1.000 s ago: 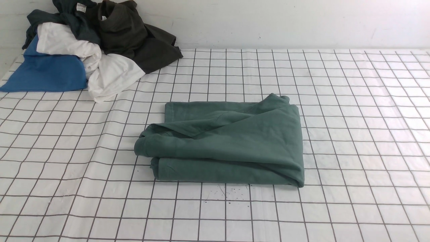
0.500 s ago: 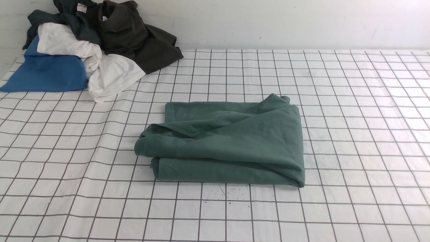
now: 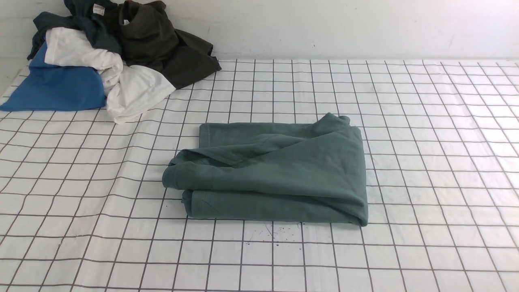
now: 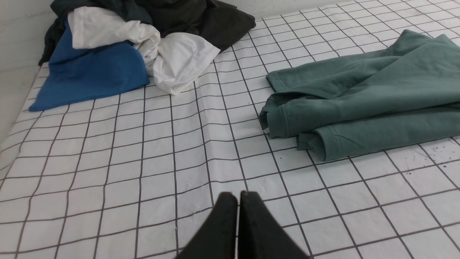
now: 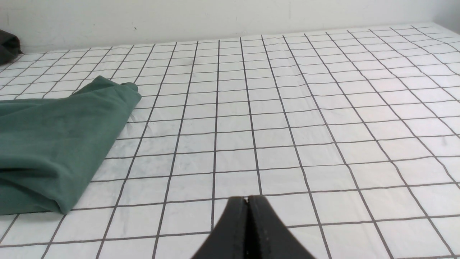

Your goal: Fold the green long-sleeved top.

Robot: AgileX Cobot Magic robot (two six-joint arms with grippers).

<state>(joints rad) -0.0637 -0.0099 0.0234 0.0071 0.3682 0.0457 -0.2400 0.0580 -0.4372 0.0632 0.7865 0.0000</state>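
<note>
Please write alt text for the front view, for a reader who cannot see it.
A folded green long-sleeved top lies mid-table on a white grid-patterned cloth. A pile of blue, white and dark clothes sits at the far left corner.

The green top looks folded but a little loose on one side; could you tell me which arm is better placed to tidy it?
Probably the left: its shut end effector faces the green top's uneven open layers; the right end effector faces smooth fold.

White wall [image 3: 324,24], gridded table [image 3: 425,142]
</note>
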